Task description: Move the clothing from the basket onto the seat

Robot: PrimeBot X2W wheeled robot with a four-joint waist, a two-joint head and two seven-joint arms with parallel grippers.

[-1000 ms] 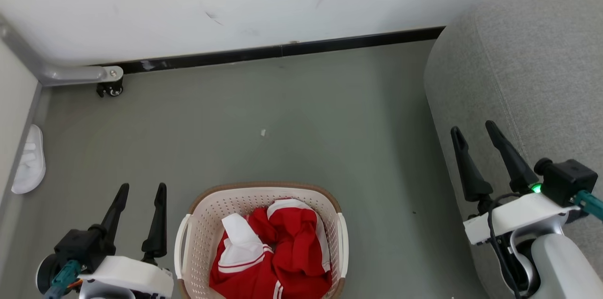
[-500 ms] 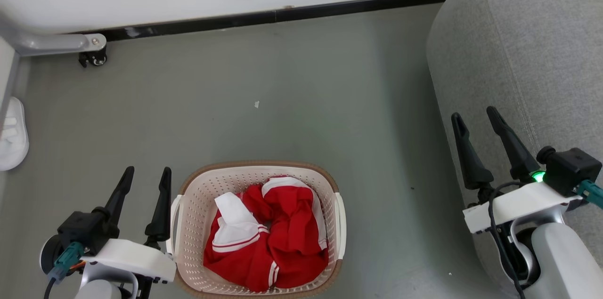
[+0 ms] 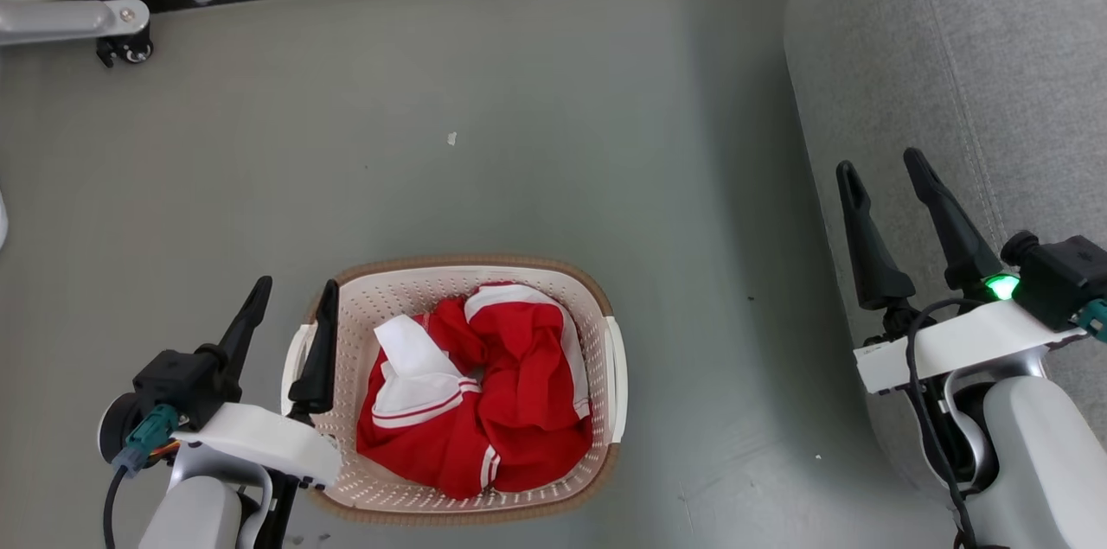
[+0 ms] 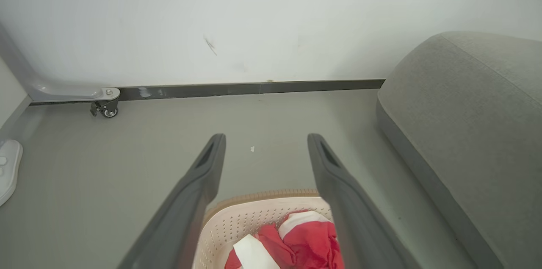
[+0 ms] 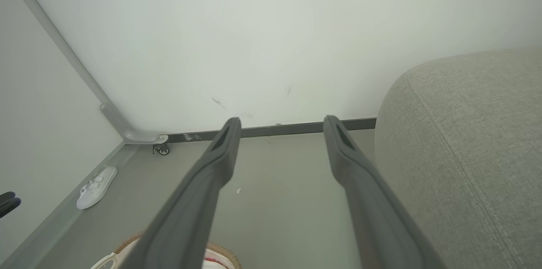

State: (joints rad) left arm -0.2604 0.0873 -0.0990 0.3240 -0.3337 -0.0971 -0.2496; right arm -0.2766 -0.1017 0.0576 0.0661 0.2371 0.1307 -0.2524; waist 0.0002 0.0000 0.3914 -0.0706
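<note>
Head view has the left gripper (image 3: pixel 295 285) spread wide and empty, its right finger crossing the rim of the basket (image 3: pixel 471 260). The clothing (image 3: pixel 510 376) lies bunched inside, just to that gripper's right. The right gripper (image 3: pixel 879 162) is equally wide and empty, in front of the seat (image 3: pixel 995 56) edge. A finger may snag the perforated wall and drag the basket. The tangled garments may also trail and drop onto the floor (image 3: pixel 519 99). No lettering is readable on the visible folds.
</note>
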